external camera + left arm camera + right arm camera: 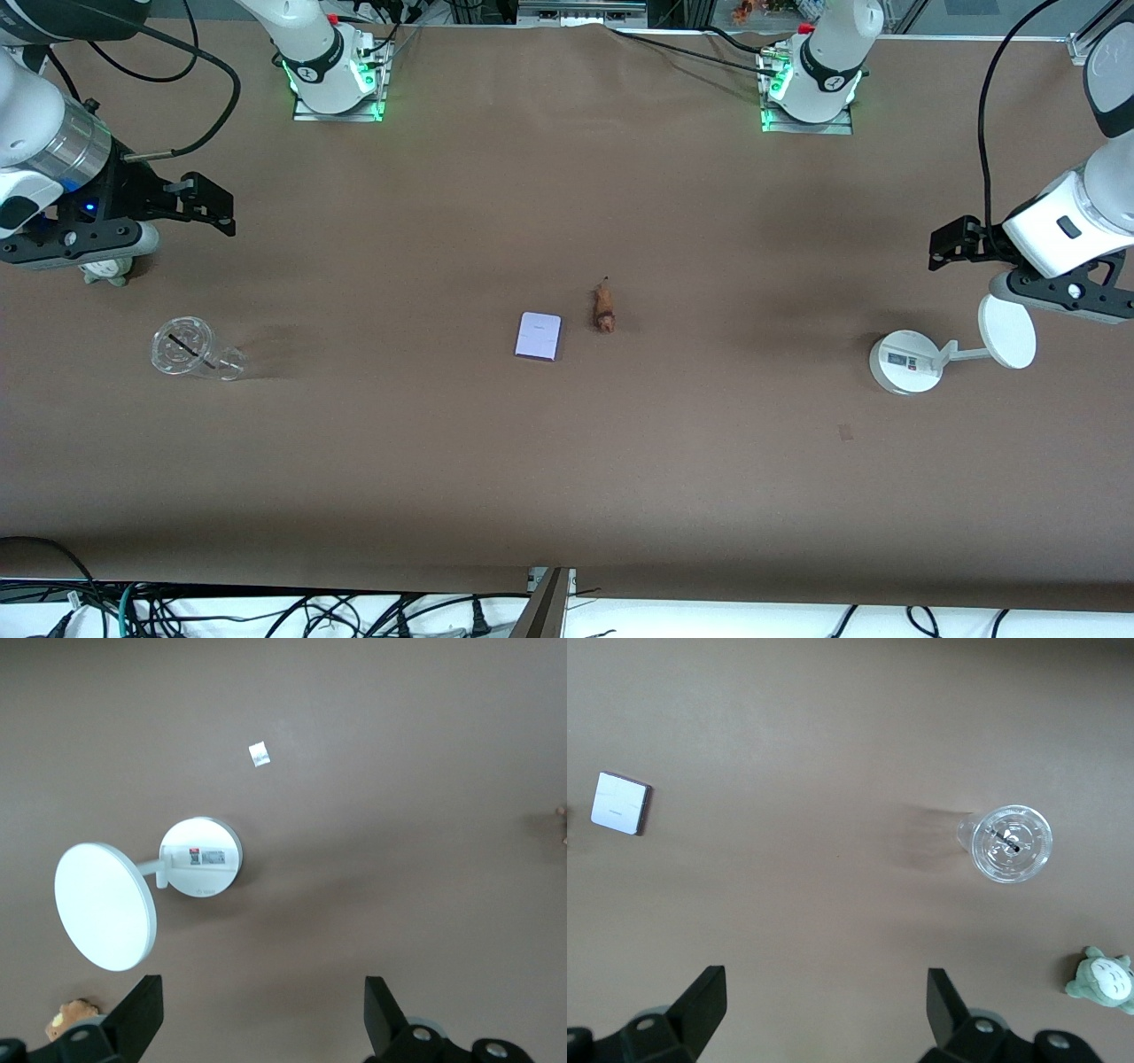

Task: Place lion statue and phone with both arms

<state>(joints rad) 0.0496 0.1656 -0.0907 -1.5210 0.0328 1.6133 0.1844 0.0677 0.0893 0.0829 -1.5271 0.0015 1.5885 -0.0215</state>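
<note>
Both claws hung wide and empty over the ends of the worktop (pixel 567 478), with the phone (pixel 539 336) lying flat at its middle.

The left claw (pixel 264 1014) hovered over the white stand (pixel 905 361), well away from the phone toward the left arm's end; the right claw (pixel 826 1010) hovered well away toward the right arm's end, above a grey-green plush (pixel 1103 980) and near a clear cup (pixel 186 349) standing up. The lion (pixel 604 307) lay just beside the phone, apart from it, slightly farther from the front camera.
</note>
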